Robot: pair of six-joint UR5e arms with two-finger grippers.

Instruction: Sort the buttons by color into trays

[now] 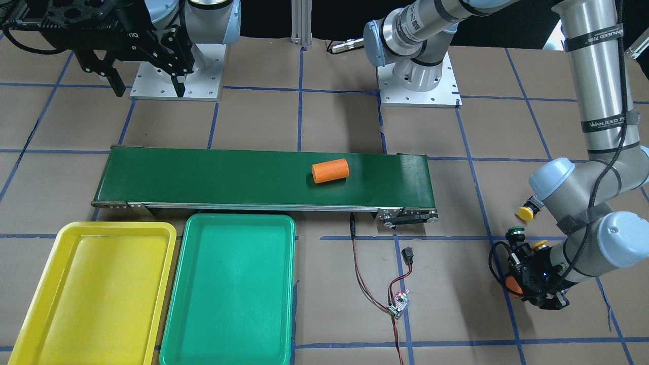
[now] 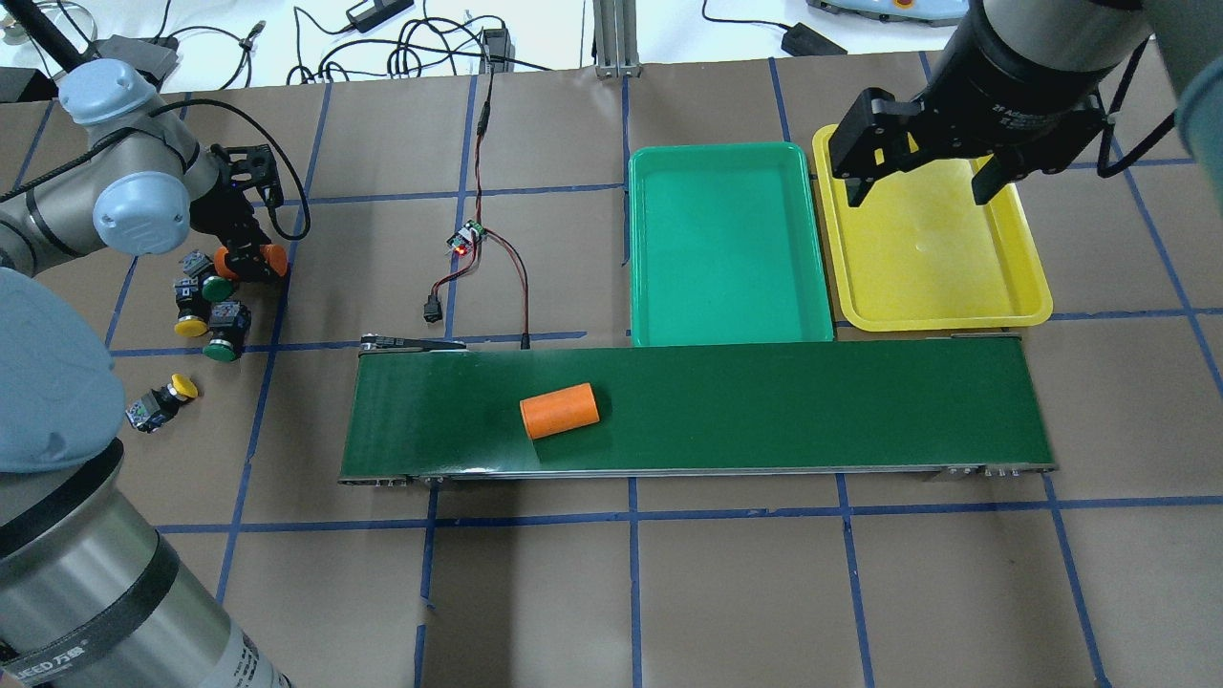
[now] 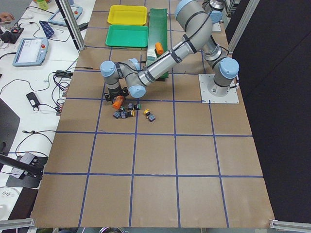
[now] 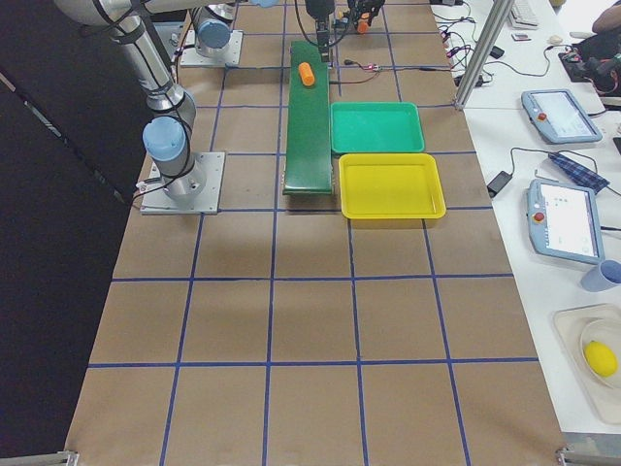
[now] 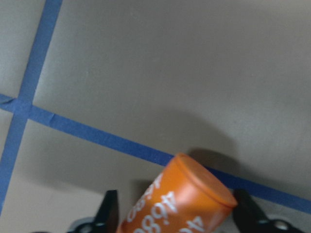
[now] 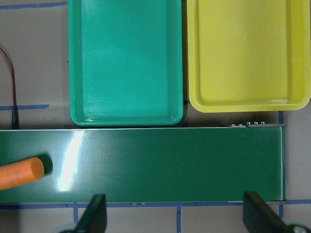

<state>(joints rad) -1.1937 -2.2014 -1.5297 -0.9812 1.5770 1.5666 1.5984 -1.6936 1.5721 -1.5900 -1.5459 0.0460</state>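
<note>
Left gripper (image 5: 177, 216) jaws closing on orange 4680 cylinder (image 5: 194, 187), low at bench (image 2: 726, 592), just beside four buttons (image 2: 222, 349). None in green tray (image 2: 726, 334) or yellow tray (image 2: 1013, 311). Right gripper (image 2: 917, 191) jaws apart above green belt. Best: lift cylinder straight up, no sideways sweep into nearest green-capped button.

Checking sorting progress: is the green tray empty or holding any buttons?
Empty. The green tray shows a bare floor from overhead.
</note>
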